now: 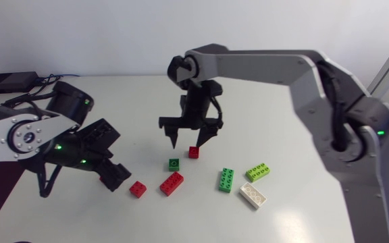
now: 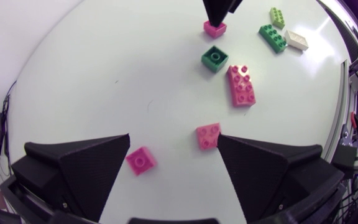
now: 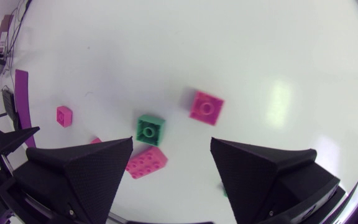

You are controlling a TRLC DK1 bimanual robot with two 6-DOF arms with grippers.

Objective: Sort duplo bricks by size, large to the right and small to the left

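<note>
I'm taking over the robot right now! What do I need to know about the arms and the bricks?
Left gripper: open, low over the table. First small red brick lies untouched between its fingers, and second small red brick lies beside one finger.
Right gripper: open, above third small red brick.
Seemingly done: large green brick, lime brick and white brick lie to the right.
Probably left: large red brick goes right; small green brick and the third small red brick go left.

Head cam overhead; wrist cams low, same green brick (image 1: 173, 163)
</note>
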